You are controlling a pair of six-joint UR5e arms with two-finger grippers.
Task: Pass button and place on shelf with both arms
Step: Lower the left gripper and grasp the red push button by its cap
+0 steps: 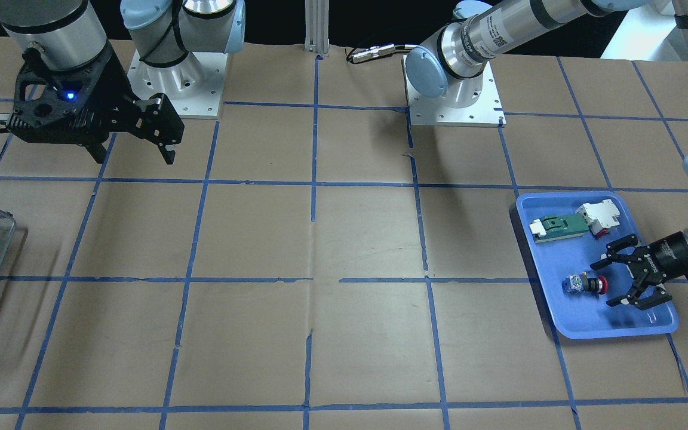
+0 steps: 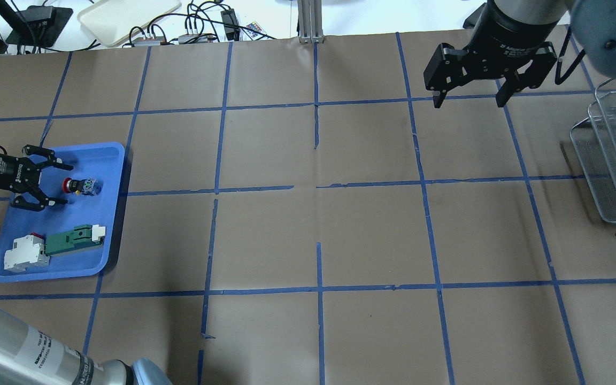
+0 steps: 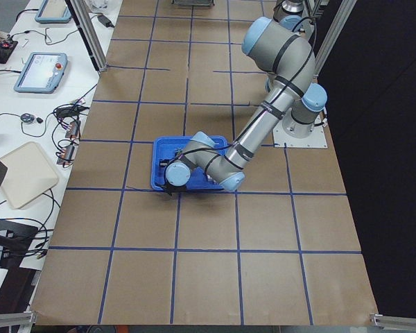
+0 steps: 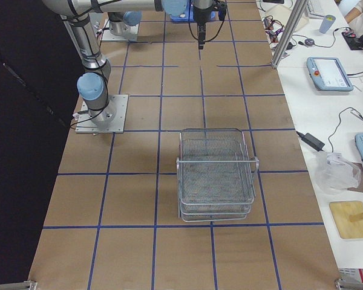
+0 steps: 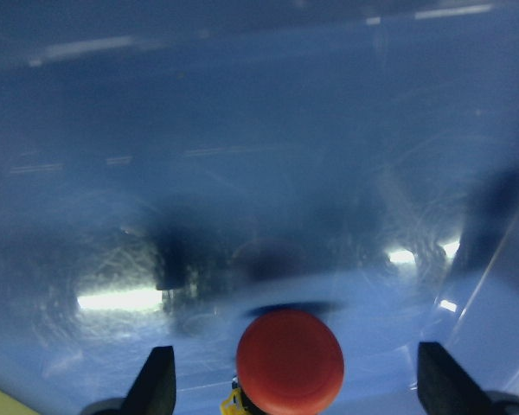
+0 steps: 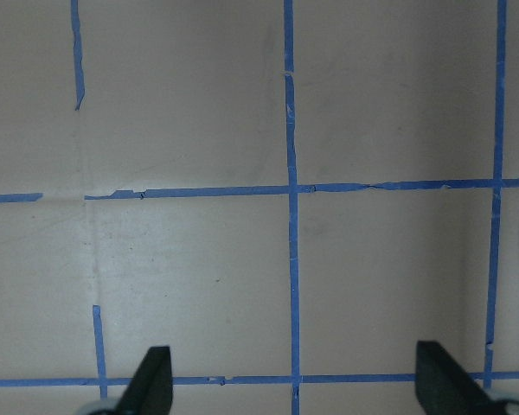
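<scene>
The button [image 2: 79, 185] lies on its side in the far half of a blue tray [image 2: 118, 214], which sits at the robot's left end of the tabletop [image 2: 367, 224]. Its red cap faces the left end effector [image 2: 66, 185] and its pale block points toward the middle of the tabletop.

The left end effector reaches in low over the tray's outer rim with its fingers spread wide. The red cap sits between the two fingertips. The wrist view is blurred, but neither finger touches the cap.

Nearer the robot in the same tray lie a green-and-white part [image 2: 75, 239] and a white block [image 2: 24, 256], well apart from the button.

The right end effector [image 2: 468, 101] hangs above the right side of the tabletop, fingers apart and holding nothing.

The wire shelf [image 2: 615, 160] stands at the robot's right end, close to the tabletop's edge. A wide stretch of brown paper gridded with blue tape runs between tray and shelf.
</scene>
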